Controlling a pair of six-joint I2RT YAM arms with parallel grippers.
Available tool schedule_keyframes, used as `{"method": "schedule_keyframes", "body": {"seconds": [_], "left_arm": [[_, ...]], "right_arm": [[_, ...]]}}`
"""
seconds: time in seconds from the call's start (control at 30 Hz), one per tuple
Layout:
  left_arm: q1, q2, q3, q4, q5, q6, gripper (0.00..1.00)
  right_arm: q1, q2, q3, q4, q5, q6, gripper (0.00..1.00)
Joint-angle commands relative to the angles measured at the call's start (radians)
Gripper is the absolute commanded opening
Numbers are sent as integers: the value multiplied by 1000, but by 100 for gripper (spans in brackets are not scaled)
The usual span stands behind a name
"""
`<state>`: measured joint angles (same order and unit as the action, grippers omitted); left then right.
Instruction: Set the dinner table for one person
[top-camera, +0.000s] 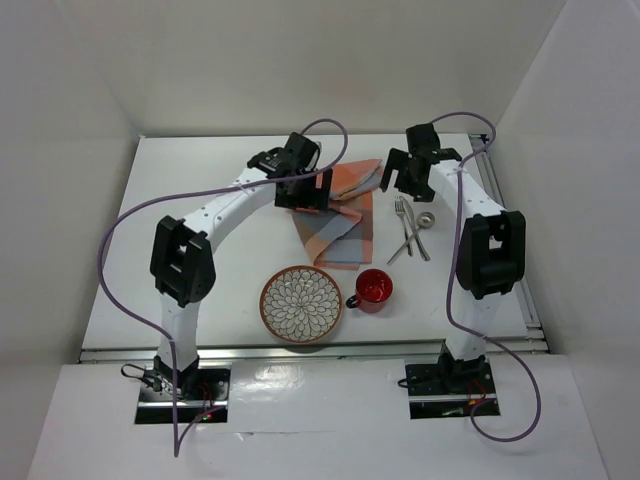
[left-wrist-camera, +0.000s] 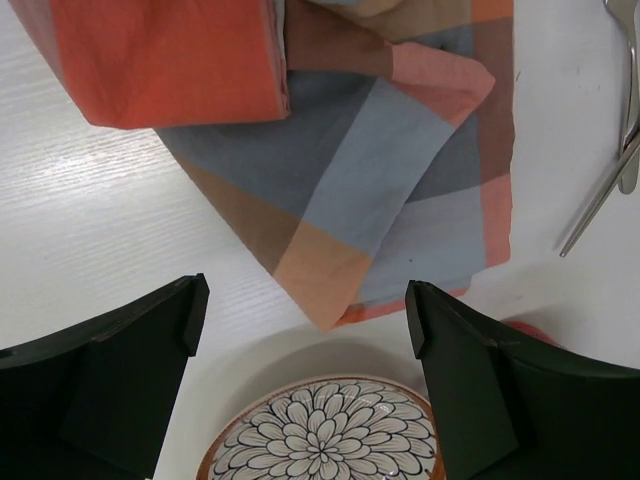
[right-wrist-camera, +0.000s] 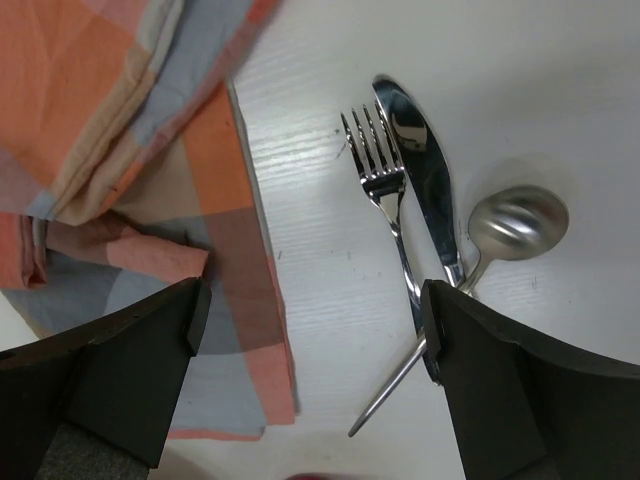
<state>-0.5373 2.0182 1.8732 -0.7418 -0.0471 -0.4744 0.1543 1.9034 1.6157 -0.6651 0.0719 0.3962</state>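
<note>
Robotics lab test cell, not a home. Boxed in by plain white panels on 3 sides. White desk with left arm and right arm bolted at near edge, loose purple cabling, metal rail.

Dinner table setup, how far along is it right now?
Nothing on the dinner table looks placed yet. The placemat lies crumpled and folded over; fork, knife and spoon lie crossed beside it; plate and red mug sit off it. Left fingers and right fingers are open, empty. Remaining: flatten the mat, then arrange everything.
</note>
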Motion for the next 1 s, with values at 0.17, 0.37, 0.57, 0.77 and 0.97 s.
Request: {"method": "schedule_keyframes", "body": {"seconds": [0.17,0.37,0.57,0.77,0.97], "left_arm": [[-35,42,107,-74,-13,3,100],[-76,99,178,-106,-39,-6,100],[-108,160,236,-79,-10,-55,100],[-99,195,240,29,103,-127,93],[-99,413,517,-133,-31,-190,82]], "right_arm": [[-6,-64,-46,-5,20,9,100],[-6,-134,-117,-4,54,0,100],[-25,-228,-214,30,63,-20,100],[-88,-288,-306,64,-4,-20,100],[-136,-297,-333,82,-41,-40,100]]}}
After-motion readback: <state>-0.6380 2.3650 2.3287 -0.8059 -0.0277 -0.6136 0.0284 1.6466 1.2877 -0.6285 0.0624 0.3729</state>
